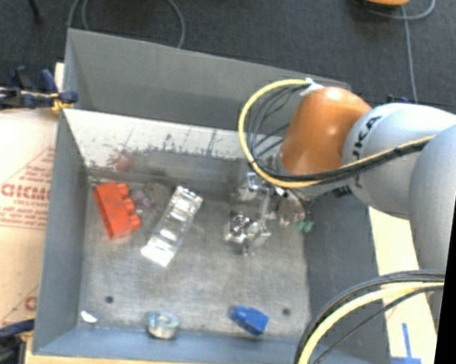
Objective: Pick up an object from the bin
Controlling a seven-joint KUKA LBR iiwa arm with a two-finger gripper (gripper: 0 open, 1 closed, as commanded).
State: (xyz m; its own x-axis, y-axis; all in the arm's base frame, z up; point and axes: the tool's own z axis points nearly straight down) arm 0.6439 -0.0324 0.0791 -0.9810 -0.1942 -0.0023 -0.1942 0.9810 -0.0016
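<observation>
The hand (246, 232) hangs low over bare floor in the bin (205, 287), right of centre and near the back wall. Whether it is open or closed cannot be told from here, and nothing can be made out in its grip. The thing nearest to it is a clear ribbed plastic piece (171, 225), lying at a slant just toward the view's left. Beyond that, near the left wall, is an orange-red toy brick (116, 209). A blue block (249, 319) and a small silver round cap (162, 324) lie well apart from the hand, along the front wall. Since the hand is over no object, the step in hand looks like choosing and lining up. The clear piece seems the easiest choice: shift toward it, turn the hand to close across its narrow width, and go down square to the floor so the smooth plastic does not skid away. There is open floor all round that piece, and the middle of the bin is free for moving. The blue block and the cap sit close to the front wall, which leaves little room on that side. The back wall rises just behind the wrist.
</observation>
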